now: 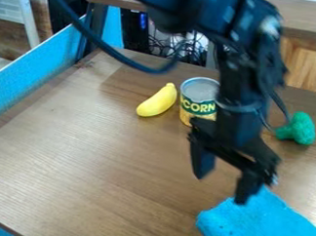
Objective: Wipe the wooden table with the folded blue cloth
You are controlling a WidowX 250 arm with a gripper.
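1. Held the black end effector low over the near right part of the wooden counter, with its two fingers spread well apart and nothing visible in their grasp.
2. Showed the blue cloth on the counter at the lower right of the view, just by the lower fingertip and running out past the bottom edge.
3. Could not tell a light touch on the cloth from a small gap above it.
4. Showed the yellow banana lying farther back, just beside the upright metal can, with part of the can hidden behind the robot arm.
5. Showed the green toy broccoli on the right, on the far side of the arm from the banana and apart from the cloth.
6. Appeared, by judgement, to be at an early stage: likely done with little more than bringing the open end effector near the cloth.
7. Seemed to leave the actual handling undone, with no grip taken and nothing visibly raised off the counter.
8. Offered no firm sign of any finished placement among the cloth, banana, can and broccoli.
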